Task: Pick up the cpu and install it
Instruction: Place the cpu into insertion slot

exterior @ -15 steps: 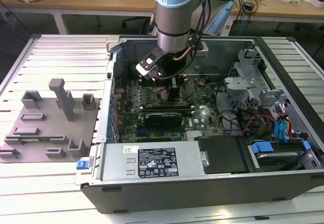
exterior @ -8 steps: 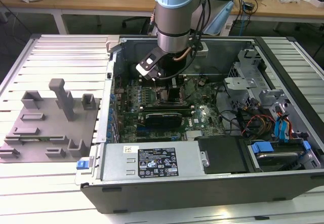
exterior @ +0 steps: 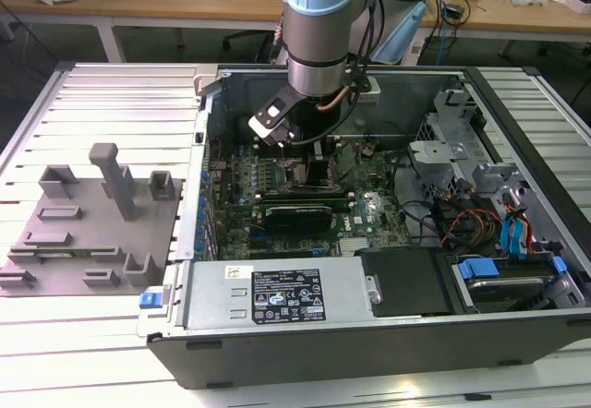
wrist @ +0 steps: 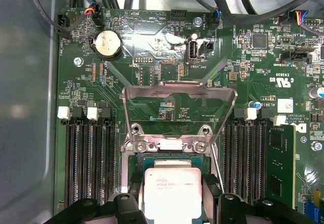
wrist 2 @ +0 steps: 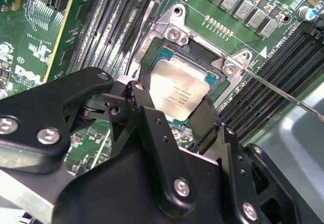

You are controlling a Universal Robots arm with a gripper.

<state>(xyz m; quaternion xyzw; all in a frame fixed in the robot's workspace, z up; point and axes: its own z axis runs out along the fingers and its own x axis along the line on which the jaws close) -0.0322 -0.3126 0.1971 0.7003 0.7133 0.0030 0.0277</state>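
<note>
The arm (exterior: pixel 319 39) is hanging down at about 12 o'clock of the exterior view into the open case (exterior: pixel 369 343), with its wrist standing over the board (exterior: pixel 245 173) toward the case's 11 o'clock corner. In both wrist views the gripper (wrist 2: pixel 172 104) (wrist: pixel 172 189) is clenching the cpu (wrist 2: pixel 177 92) (wrist: pixel 172 196). One black finger (wrist 2: pixel 142 100) is pressing on each of two opposite edges, and the silvery top is facing up between them. The cpu is sitting right over the socket (wrist 2: pixel 172 31), inside its metal frame; whether it is touching the socket bed I cannot tell. The load plate (wrist: pixel 179 88) is standing swung open beyond the socket, and the thin lever (wrist 2: pixel 283 95) is stretching away from one socket corner. Memory slots (wrist: pixel 88 158) are flanking the socket on both sides. In the exterior view grey fixture blocks (exterior: pixel 92 223) are resting on the table (exterior: pixel 102 103) at the case's 9 o'clock, well apart from the arm. The power supply (exterior: pixel 277 297) is lying along the case's 6 o'clock edge
</note>
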